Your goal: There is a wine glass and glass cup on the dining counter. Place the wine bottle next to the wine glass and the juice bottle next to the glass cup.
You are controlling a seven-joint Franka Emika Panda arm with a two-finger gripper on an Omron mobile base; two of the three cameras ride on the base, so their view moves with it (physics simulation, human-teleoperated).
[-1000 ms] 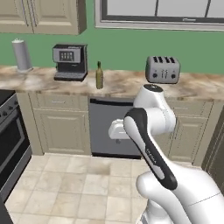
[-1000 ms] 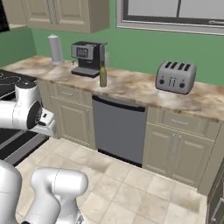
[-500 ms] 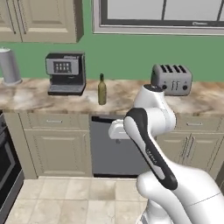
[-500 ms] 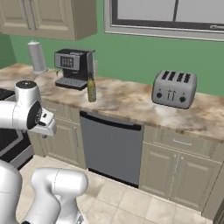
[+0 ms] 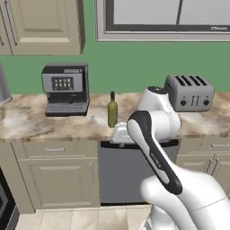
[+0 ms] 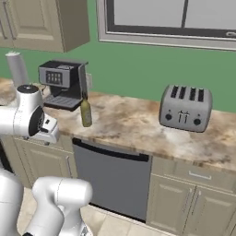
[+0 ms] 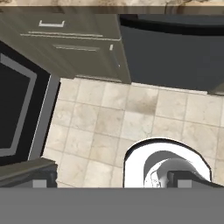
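Left base view: whole picture has slid since a second ago, so the base drove; wine bottle (image 5: 112,110) now stands mid-frame on the marbled counter (image 5: 27,121), between coffee machine (image 5: 65,90) and toaster (image 5: 188,92), untouched. Right base view: bottle (image 6: 85,112) just beside the coffee machine (image 6: 62,85), arm folded low, well short of it. Hand view: gripper (image 7: 111,179) spread wide, empty, facing floor tiles (image 7: 131,118); approach step, no grasp yet.
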